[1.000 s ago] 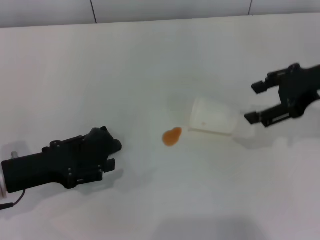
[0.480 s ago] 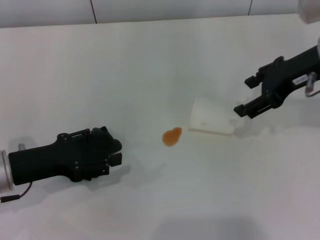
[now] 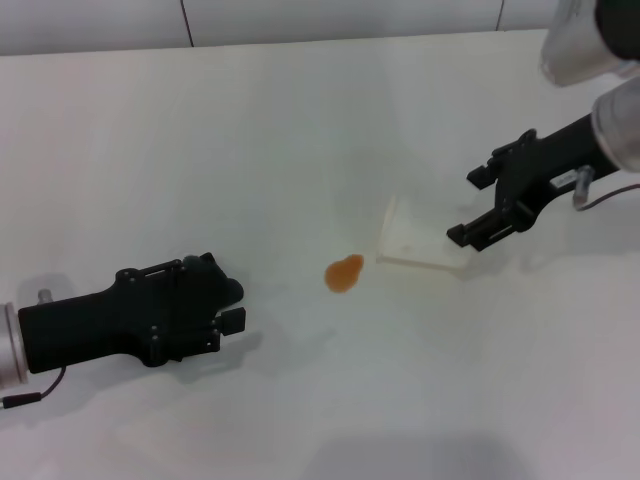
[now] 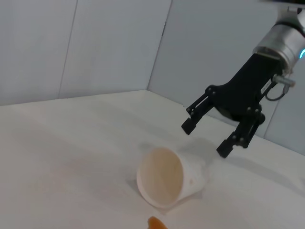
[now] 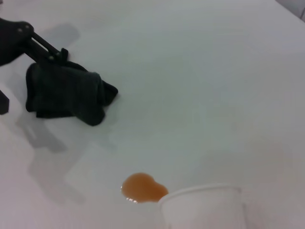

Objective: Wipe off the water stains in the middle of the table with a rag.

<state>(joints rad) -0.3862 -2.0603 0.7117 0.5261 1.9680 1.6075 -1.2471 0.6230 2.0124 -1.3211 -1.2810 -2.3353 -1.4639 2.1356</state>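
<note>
The water stains are one small orange blob [image 3: 344, 273] in the middle of the white table [image 3: 300, 130], also seen as a blob [image 5: 142, 187] in the right wrist view. My left gripper [image 3: 222, 302] hovers at the lower left, open over the black rag [image 5: 66, 91], about a hand's width left of the stain. My right gripper [image 3: 470, 206] stands open just right of a tipped white cup [image 3: 418, 240], its fingers flanking the cup's base end without touching it. The left wrist view shows that right gripper [image 4: 205, 139] behind the cup [image 4: 164, 177].
The white paper cup [image 5: 205, 207] lies on its side just right of the stain, mouth towards it. A grey tiled wall [image 3: 300, 20] runs along the table's far edge. Bare tabletop lies between the rag and the stain.
My right gripper has swung left and closer to the cup's base end. The left gripper shifted slightly right, then held still. Stain and cup have not moved.
</note>
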